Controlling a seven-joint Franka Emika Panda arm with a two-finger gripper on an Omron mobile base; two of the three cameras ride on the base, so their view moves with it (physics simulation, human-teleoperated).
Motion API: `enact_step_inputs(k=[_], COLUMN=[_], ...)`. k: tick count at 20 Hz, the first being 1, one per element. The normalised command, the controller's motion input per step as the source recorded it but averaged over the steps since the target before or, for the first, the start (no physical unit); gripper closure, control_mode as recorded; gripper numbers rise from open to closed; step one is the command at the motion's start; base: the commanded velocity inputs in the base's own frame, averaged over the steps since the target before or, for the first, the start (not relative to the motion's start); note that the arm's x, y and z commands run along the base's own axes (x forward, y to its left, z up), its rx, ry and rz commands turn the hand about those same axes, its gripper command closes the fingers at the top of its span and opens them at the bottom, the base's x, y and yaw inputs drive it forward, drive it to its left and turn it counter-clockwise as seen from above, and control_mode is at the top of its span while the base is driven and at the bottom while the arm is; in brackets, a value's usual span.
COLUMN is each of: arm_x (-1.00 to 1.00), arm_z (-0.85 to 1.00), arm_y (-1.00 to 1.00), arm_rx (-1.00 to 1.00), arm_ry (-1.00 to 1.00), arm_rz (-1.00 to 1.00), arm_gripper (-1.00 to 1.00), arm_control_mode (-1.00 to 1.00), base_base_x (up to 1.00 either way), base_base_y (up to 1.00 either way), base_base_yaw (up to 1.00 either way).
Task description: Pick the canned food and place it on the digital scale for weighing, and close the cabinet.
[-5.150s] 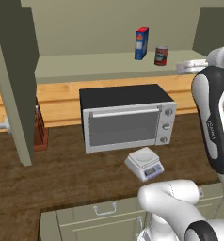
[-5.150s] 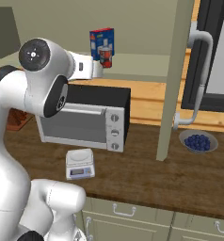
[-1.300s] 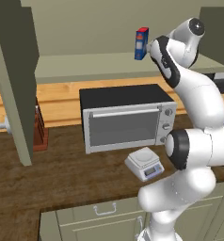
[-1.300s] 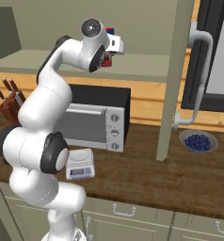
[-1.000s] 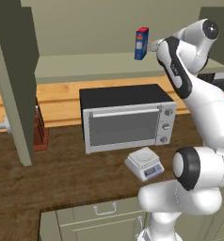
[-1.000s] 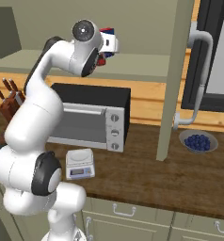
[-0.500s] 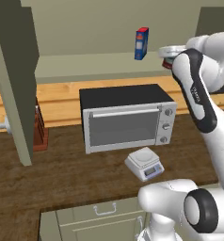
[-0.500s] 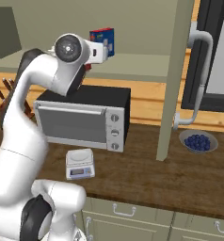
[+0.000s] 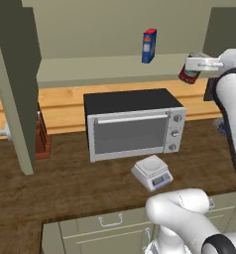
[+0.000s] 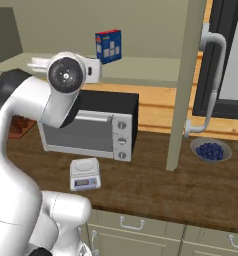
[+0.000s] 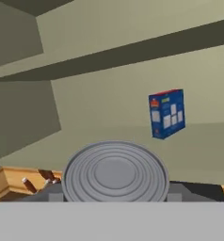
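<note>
One can, one grip: the gripper (image 9: 188,69) is clamped on the canned food (image 9: 190,75), holding it out in the air in front of the cabinet (image 9: 90,69) shelf edge. Left base view shows it best, the red label tilted, clear of the shelf lip.

Room around the hand looks generous. Just behind it and off to one side, the blue-and-red box (image 9: 148,45) stands upright on the shelf, well apart from the can. Below the hand and away to the side sits the toaster oven (image 9: 133,123), its black top free of the can. Lower again, in front of the oven door on the dark counter (image 9: 80,183), lies the digital scale (image 9: 151,172), far below the hand with open air between.

Right base view adds what the left cannot: the open cabinet door (image 10: 187,82) seen edge-on, a bowl of blueberries (image 10: 211,150) at its foot, and the scale (image 10: 85,174) again.

Hand view gives the close look, the can's ribbed silver lid (image 11: 115,173) close up, the box (image 11: 166,113) beyond it against the cabinet's back wall.
</note>
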Motion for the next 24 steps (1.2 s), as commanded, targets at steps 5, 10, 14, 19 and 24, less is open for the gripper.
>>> enact_step_inputs(k=[5,10,14,19,24], arm_x=[-1.0,-0.95,-0.5,0.0,0.01], arm_z=[0.0,-0.14,-0.51,-0.89,-0.84], arm_y=[0.03,0.05,0.12,0.45,0.11], arm_rx=[0.11,0.12,-0.01,-0.2,-0.18], arm_ry=[0.0,-0.01,0.0,0.0,0.0], arm_rz=[0.12,0.13,0.14,0.1,0.08], arm_gripper=[1.0,1.0,1.0,1.0,1.0], arm_control_mode=[-1.0,-1.0,-1.0,-1.0,-1.0], base_base_x=[0.0,0.0,0.0,0.0,0.0], base_base_y=[0.0,0.0,0.0,0.0,0.0], base_base_yaw=[0.0,0.0,0.0,0.0,0.0])
